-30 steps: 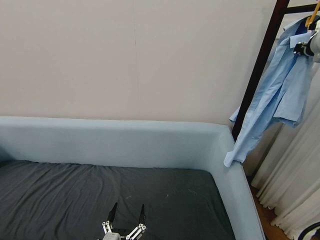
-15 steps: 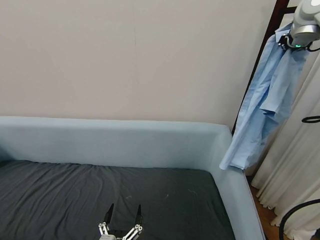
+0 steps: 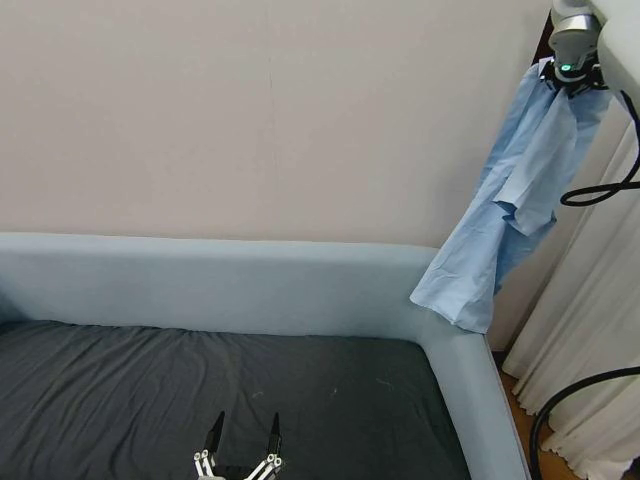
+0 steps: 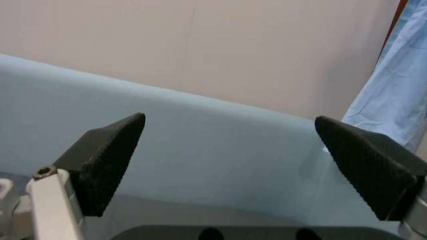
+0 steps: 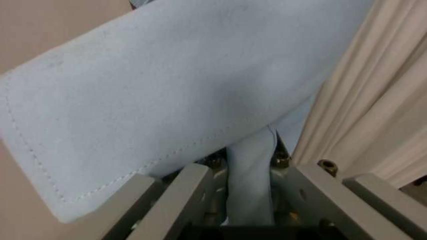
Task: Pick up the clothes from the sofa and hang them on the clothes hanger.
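A light blue shirt (image 3: 520,180) hangs from my right gripper (image 3: 570,75), which is raised high at the right and shut on the cloth near the collar. The shirt's hem drapes down to the sofa's right armrest (image 3: 455,345). In the right wrist view a strip of the shirt (image 5: 167,100) runs down between the fingers of the right gripper (image 5: 250,200). A sliver of the dark wooden clothes rack (image 3: 545,30) shows behind the shirt. My left gripper (image 3: 243,440) hovers low over the dark sofa seat (image 3: 120,390), open with nothing in it (image 4: 228,120).
The pale blue sofa backrest (image 3: 220,285) runs along a bare beige wall (image 3: 250,120). Cream curtains (image 3: 590,360) hang to the right of the sofa, with a black cable (image 3: 600,185) looping from my right arm in front of them.
My right arm has carried the shirt leftward and up; the shirt has swung left so its hem now reaches over the armrest. The left gripper has barely moved.
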